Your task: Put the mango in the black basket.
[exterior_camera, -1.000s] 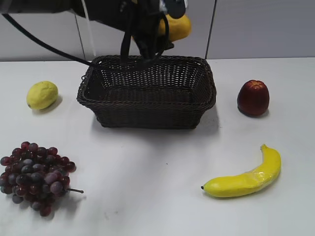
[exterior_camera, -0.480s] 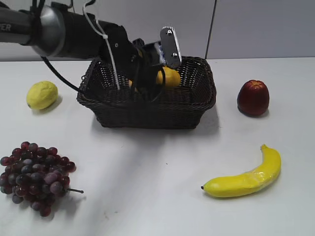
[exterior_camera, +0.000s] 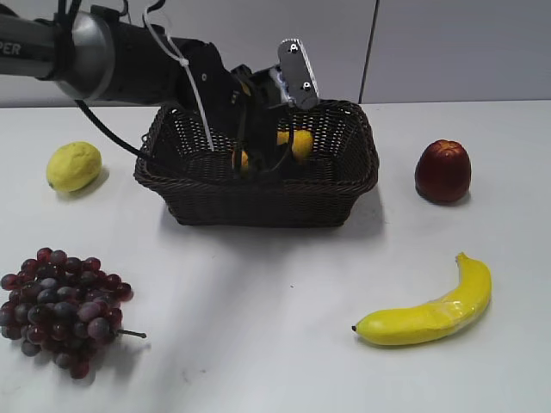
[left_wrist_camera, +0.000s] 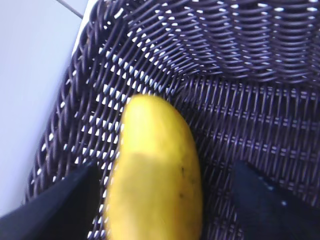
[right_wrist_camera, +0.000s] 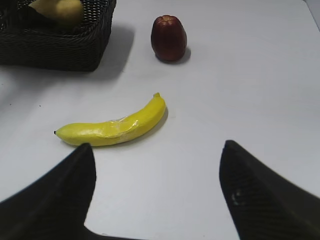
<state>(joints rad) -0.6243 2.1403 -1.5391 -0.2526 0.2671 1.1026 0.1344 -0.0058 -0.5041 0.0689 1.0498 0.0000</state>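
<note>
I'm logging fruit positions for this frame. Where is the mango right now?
In the exterior view the mango is inside the black basket, toward its back right, between the fingers of the left gripper. The left wrist view shows it against the woven wall.

Basket walls (left_wrist_camera: 150,65) tight around mango (left_wrist_camera: 155,175)

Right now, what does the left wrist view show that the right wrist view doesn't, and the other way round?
Only the left wrist view shows the black basket's woven inside up close, with the mango lying between the left gripper's spread fingers. Only the right wrist view shows the banana, the dark red fruit, bare white table, and the open, empty right gripper. Both share the basket and the mango, which the right wrist view catches only at its top left corner.
</note>
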